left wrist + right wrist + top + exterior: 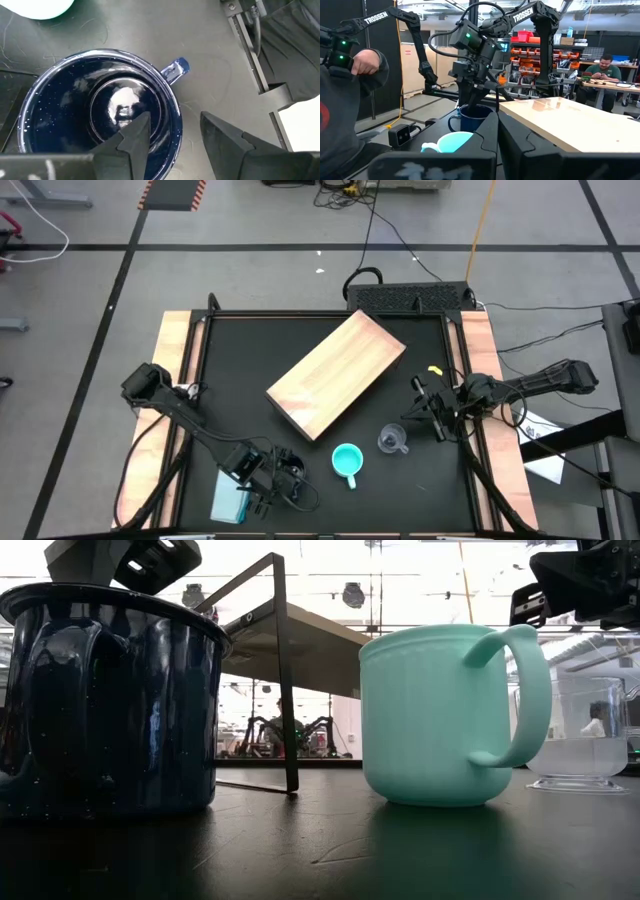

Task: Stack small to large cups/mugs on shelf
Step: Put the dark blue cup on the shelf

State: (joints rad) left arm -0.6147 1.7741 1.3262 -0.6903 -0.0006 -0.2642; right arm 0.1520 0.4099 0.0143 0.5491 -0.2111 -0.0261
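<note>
Three cups: speckled enamel navy mug (95,120), matte turquoise mug (445,715), clear cup (580,735).

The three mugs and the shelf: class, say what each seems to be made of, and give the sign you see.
Navy mug: likely enamelled metal, glossy with white speckles. Turquoise mug: probably matte plastic, with an even, dull surface. Clear cup: transparent plastic or glass; cannot tell which. Shelf: pale wood with visible grain.
</note>
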